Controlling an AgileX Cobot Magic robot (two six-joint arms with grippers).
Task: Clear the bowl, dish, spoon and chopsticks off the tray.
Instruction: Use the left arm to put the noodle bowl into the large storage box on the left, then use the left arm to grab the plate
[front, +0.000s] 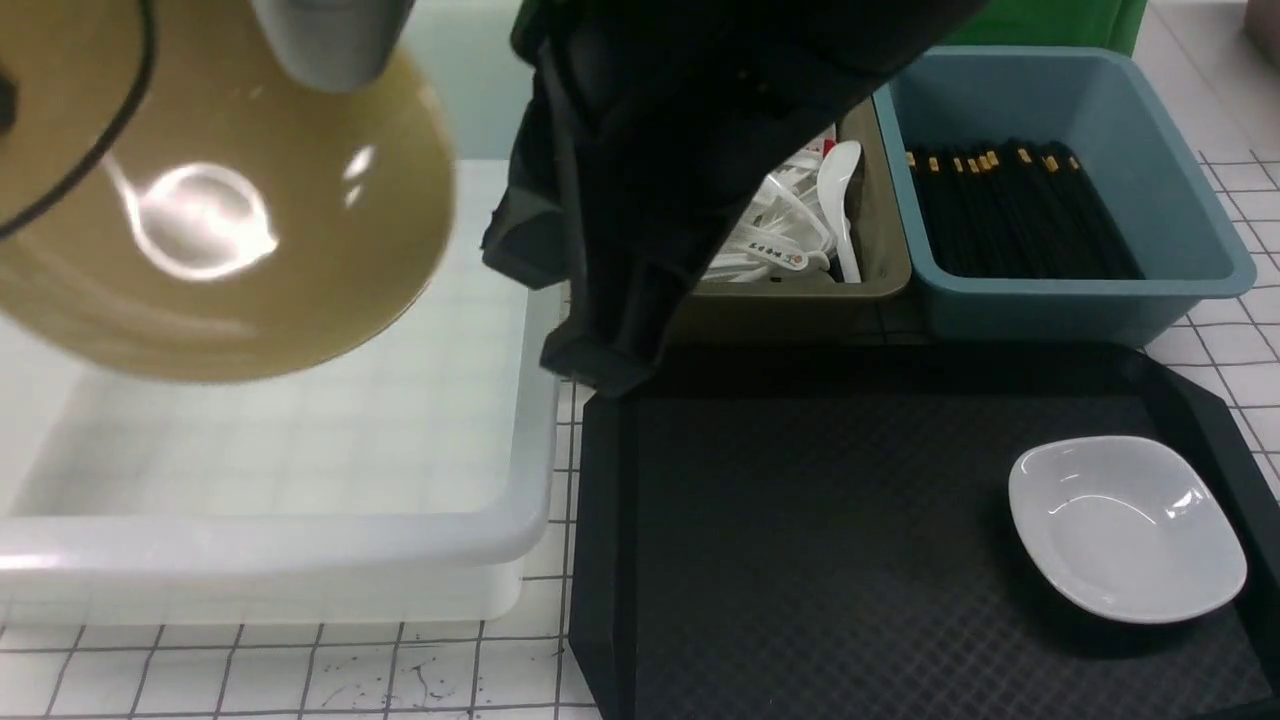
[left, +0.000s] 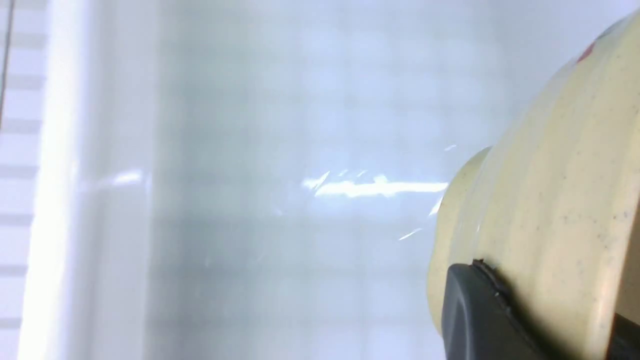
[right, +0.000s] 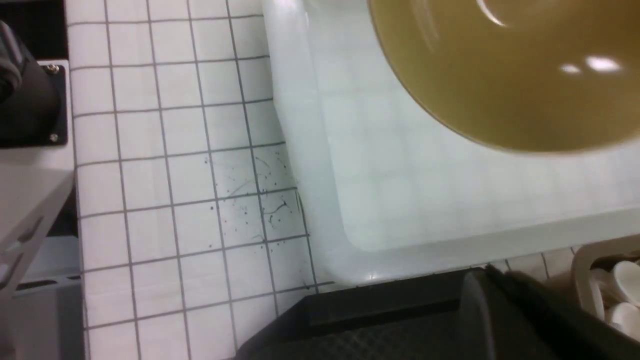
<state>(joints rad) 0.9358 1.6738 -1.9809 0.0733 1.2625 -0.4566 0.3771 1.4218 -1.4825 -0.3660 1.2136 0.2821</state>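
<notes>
The mustard-yellow bowl (front: 200, 200) hangs tilted above the translucent white tub (front: 300, 560). My left gripper (front: 330, 60) is shut on its rim. In the left wrist view a dark finger (left: 470, 305) presses on the bowl's outer wall (left: 550, 175). The bowl also shows in the right wrist view (right: 500, 75). The small white dish (front: 1125, 525) lies on the black tray (front: 600, 560) at its right end. My right gripper (front: 600, 365) is nearly shut, over the tray's far left corner (right: 350, 305). No spoon or chopsticks lie on the tray.
A tan bin (front: 880, 270) behind the tray holds several white spoons (front: 840, 190). A blue bin (front: 1180, 280) to its right holds several black chopsticks (front: 1010, 210). The tub sits left of the tray on a white tiled table (right: 165, 175).
</notes>
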